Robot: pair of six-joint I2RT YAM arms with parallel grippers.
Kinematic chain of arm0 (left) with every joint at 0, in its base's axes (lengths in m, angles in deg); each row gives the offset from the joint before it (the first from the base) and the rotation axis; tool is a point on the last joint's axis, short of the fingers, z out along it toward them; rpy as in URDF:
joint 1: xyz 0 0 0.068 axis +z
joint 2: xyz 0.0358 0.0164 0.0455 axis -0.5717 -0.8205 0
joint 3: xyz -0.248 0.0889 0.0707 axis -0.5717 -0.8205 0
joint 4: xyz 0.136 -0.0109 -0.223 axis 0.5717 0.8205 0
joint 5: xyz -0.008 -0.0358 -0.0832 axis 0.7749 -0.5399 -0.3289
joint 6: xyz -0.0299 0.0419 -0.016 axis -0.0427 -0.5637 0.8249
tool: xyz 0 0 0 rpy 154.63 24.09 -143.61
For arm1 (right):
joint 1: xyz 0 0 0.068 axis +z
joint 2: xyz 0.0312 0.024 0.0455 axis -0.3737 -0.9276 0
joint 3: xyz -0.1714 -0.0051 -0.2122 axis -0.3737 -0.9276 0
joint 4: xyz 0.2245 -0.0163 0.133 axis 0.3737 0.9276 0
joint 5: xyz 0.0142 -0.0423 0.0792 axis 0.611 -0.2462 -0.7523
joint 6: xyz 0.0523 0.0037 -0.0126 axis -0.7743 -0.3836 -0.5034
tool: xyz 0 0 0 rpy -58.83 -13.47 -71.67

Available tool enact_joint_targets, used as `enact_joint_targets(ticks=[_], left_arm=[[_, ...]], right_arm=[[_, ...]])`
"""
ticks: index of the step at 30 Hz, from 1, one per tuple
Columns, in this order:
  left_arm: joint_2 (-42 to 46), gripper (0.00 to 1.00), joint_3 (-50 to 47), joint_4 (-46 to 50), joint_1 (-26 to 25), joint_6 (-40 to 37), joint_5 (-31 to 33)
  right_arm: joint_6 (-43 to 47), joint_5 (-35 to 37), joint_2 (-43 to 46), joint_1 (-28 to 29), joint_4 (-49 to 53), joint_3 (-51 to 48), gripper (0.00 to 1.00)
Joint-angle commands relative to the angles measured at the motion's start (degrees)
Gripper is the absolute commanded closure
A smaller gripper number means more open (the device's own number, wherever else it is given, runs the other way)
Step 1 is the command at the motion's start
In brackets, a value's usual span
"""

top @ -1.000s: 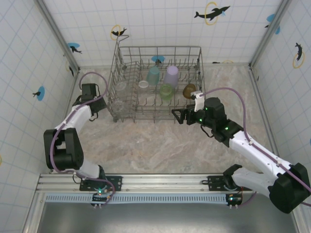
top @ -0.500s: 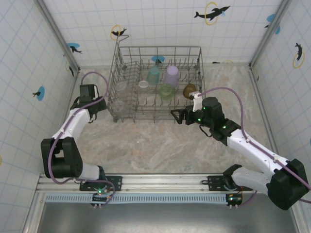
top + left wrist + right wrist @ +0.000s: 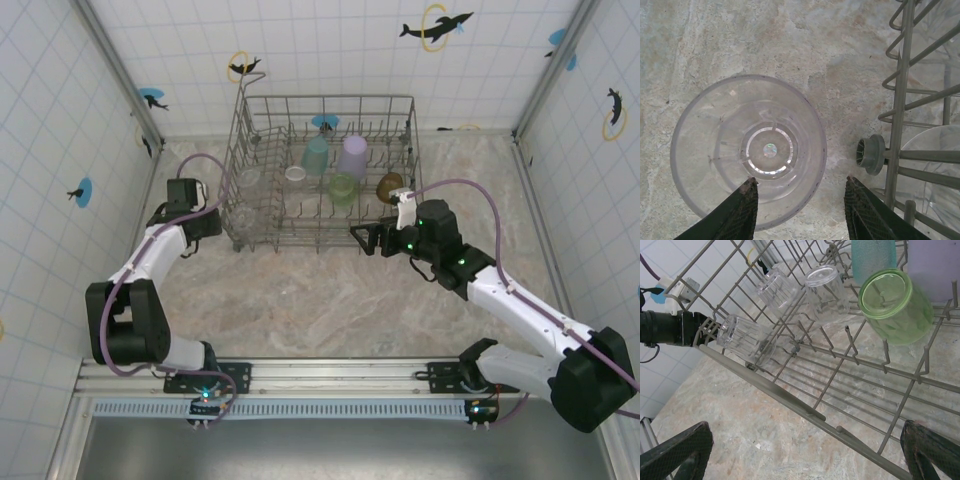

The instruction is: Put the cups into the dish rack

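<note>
Hovering left jaws half open, empty; we see upright clear cup (image 3: 747, 150) to the left beneath them; right jaws wide, empty.

Bare table (image 3: 715, 35) surrounds the clear cup (image 3: 747, 150) except beside the dish rack (image 3: 900, 100).

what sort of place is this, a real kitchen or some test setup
Most likely a lab test cell, not a kitchen: two robot arms bolted to a rail, tile-print walls with dolphin stickers, and a dish rack of cups.
</note>
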Motion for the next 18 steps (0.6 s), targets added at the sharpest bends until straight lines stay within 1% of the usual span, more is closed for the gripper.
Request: enact_joint_targets(ticks=[1, 7, 16, 18], left_arm=[[-1.93, 0.51, -0.08, 0.84, -0.38, -1.61, -0.89], [-3.57, 0.54, -0.52, 0.62, -0.36, -0.52, 1.03], [-6.14, 0.73, 0.18, 1.00, -0.38, 0.27, 3.90], [-6.12, 0.81, 0.28, 1.01, -0.36, 0.48, 4.48]], right_arm=[[-0.65, -0.13, 0.63, -0.20, -2.00, 0.61, 0.00], [-1.23, 0.38, 1.03, -0.12, -2.41, 0.04, 0.00], [-0.93, 0.84, 1.62, -0.04, -2.38, 0.21, 0.00], [-0.93, 0.96, 1.77, -0.06, -2.37, 0.03, 0.00]])
